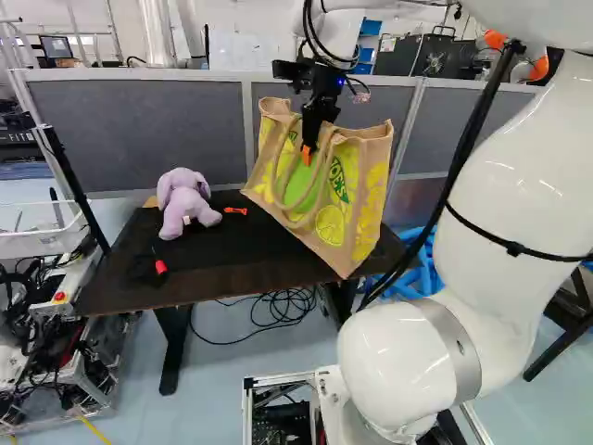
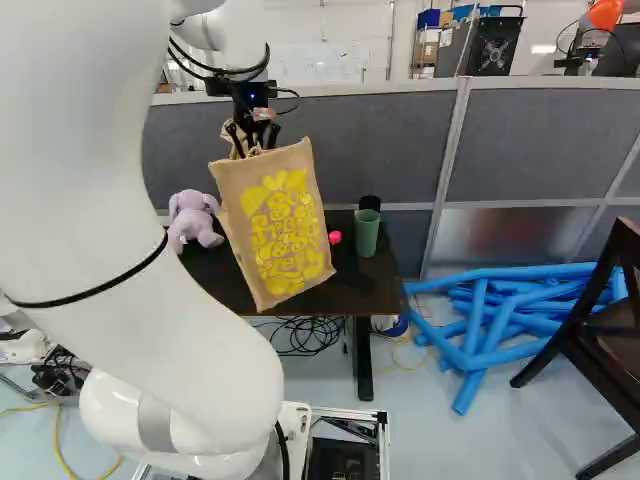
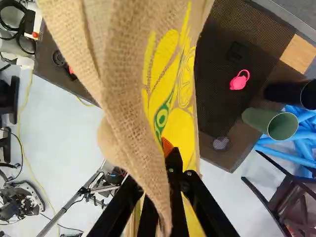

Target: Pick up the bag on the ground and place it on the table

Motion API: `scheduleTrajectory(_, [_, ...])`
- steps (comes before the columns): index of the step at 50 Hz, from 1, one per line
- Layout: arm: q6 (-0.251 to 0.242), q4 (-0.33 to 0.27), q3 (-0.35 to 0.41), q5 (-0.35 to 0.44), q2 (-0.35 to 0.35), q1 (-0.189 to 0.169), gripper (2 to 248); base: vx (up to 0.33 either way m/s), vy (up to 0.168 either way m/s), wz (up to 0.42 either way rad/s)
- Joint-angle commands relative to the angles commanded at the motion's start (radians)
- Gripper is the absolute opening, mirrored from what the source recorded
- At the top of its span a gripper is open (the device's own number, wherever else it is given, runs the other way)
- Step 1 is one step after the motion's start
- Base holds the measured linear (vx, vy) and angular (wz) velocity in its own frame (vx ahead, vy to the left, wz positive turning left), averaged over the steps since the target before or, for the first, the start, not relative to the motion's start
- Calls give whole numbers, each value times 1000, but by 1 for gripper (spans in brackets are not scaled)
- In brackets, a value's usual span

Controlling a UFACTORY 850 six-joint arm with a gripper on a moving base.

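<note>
Judging from how things lie now, we have approx. half of the task done: the bag (image 1: 357,204) is off the ground and hangs tilted in the air from our claw (image 1: 309,145), by the front edge of the counter (image 1: 213,294). The claw is closed on bunched cloth near the bag's mouth; one finger shows against the printed side, the other is mostly covered, so the exact gap we can't tell, nor if it holds the rim, a handle or both. Whether the bag's bottom touches the counter is also unclear.

What is left, i.e. placing: we should bring the bag fully over the top, lower it, let it stand or lie, then release. The tilt may make a low corner catch the edge, we think.

Counting, we find 1 bag, 1 counter, 1 lilac plush toy (image 1: 183,199), 2 cups, i.e. a green cup (image 2: 367,238) and a black cup (image 2: 370,203), 1 pink piece (image 2: 335,237), 1 small orange piece (image 1: 235,210) and 1 red-tipped item (image 1: 161,267). Nearby: 1 dark chair (image 2: 612,322), plus a pile of blue tubes (image 2: 477,320), several pcs., too overlapped for an exact no.
</note>
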Motion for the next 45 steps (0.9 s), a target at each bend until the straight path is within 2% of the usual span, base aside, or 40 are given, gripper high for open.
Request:
scheduleTrajectory(11, [0, 0, 0, 0, 0, 0, 21, 0, 0, 0])
scheduleTrajectory(15, [-17, 0, 0, 0, 0, 0, 21, 0, 0, 0])
scheduleTrajectory(45, [-316, 0, 0, 0, 0, 0, 21, 0, 0, 0])
